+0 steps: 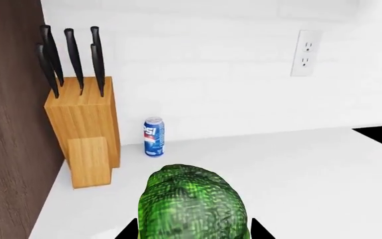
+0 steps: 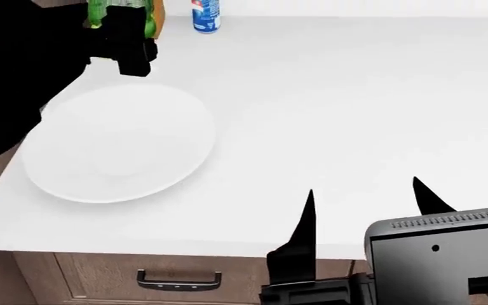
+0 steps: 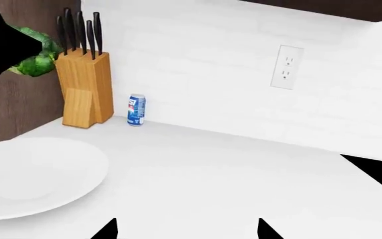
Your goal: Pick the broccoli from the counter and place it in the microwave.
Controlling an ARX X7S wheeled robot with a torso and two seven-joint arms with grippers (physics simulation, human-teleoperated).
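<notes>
The broccoli (image 1: 192,204) is a bumpy bright green floret held between the two dark fingertips of my left gripper (image 1: 194,230), raised above the white counter (image 1: 297,169). In the head view the left gripper (image 2: 124,25) is at the far left, above the counter beyond the plate, with green broccoli (image 2: 100,11) showing around it. The right wrist view shows the broccoli (image 3: 35,62) held up in front of the knife block. My right gripper (image 2: 363,203) is open and empty over the counter's front edge; its fingertips (image 3: 105,230) have nothing between them. The microwave is out of view.
A large white plate (image 2: 117,143) lies on the counter's left part. A wooden knife block (image 1: 85,124) with black handles and a blue soda can (image 1: 153,137) stand at the back wall by a brown side panel. A wall outlet (image 1: 306,53) is behind. A drawer handle (image 2: 178,279) is below the counter edge.
</notes>
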